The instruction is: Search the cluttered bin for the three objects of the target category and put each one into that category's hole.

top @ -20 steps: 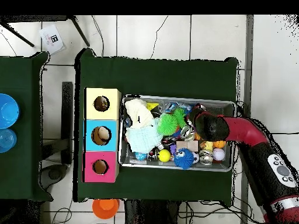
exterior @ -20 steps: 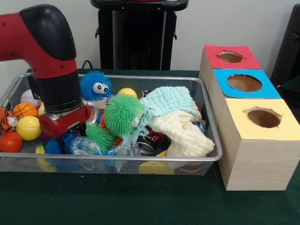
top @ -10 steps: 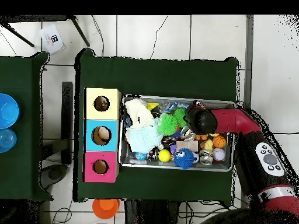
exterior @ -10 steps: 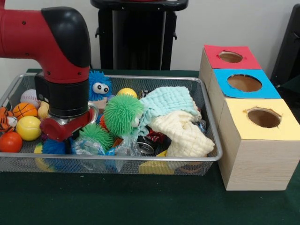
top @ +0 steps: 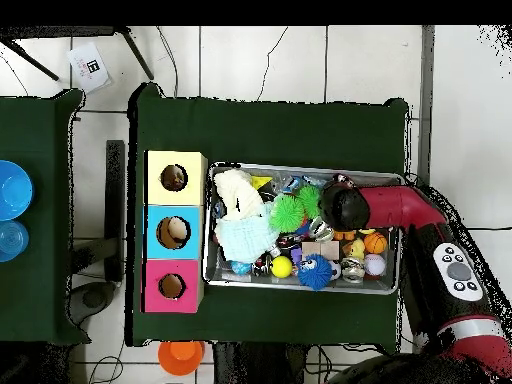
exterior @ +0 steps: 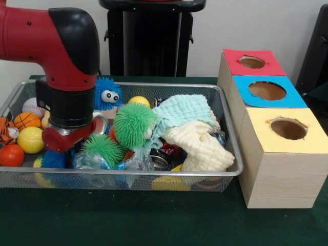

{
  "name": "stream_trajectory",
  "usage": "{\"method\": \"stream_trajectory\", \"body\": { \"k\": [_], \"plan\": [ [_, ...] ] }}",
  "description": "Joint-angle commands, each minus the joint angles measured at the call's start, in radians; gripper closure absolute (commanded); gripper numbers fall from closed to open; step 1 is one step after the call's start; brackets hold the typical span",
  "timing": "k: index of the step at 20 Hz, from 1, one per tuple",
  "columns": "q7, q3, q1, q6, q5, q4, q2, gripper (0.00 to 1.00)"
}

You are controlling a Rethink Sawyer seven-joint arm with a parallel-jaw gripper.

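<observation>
Silver wire mesh forms the bin [exterior: 169, 179], which sits on the dark green surface [exterior: 154, 220] and is crowded with toys and cloths. My red and black arm [exterior: 61, 56] comes down into its left part in the front view, and my gripper [exterior: 65, 151] is sunk among the clutter there; its fingers are mostly hidden by my wrist and the things around them, and I am closing it, but I cannot tell whether it is holding anything. Just beside my wrist lies a small green spiky ball [exterior: 104, 147], with a bigger green spiky ball [exterior: 133, 123] next to it toward the middle. Behind my wrist a blue fuzzy toy with big eyes [exterior: 106, 94] stands near the far rim. Left of me are a yellow ball [exterior: 29, 139], a small basketball [exterior: 25, 120], a baseball [exterior: 32, 106] and an orange-red ball [exterior: 10, 155]. A pale blue cloth [exterior: 184, 110] and a cream cloth [exterior: 197, 146] are heaped at the right end. Outside the bin, touching or nearly touching its right end, three wooden boxes stand in a row. The hole [exterior: 267, 90] in the blue card tops the middle box, between the red-topped hole [exterior: 252, 62] and the yellow-topped hole [exterior: 288, 128]. Seen from overhead, something pale shows inside the blue hole.
</observation>
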Motion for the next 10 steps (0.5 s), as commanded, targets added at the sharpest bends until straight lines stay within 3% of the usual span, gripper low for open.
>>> {"method": "stream_trajectory", "body": {
  "k": [1,4,10],
  "plan": [
    [0.058,-0.072,-0.064,0.073,0.012,0.06,0.009,1.0],
    [0.079,-0.025,-0.099,0.054,0.08,0.165,-0.066,1.0],
    [0.177,-0.013,-0.081,0.01,0.165,0.354,-0.224,1.0]
  ]
}}
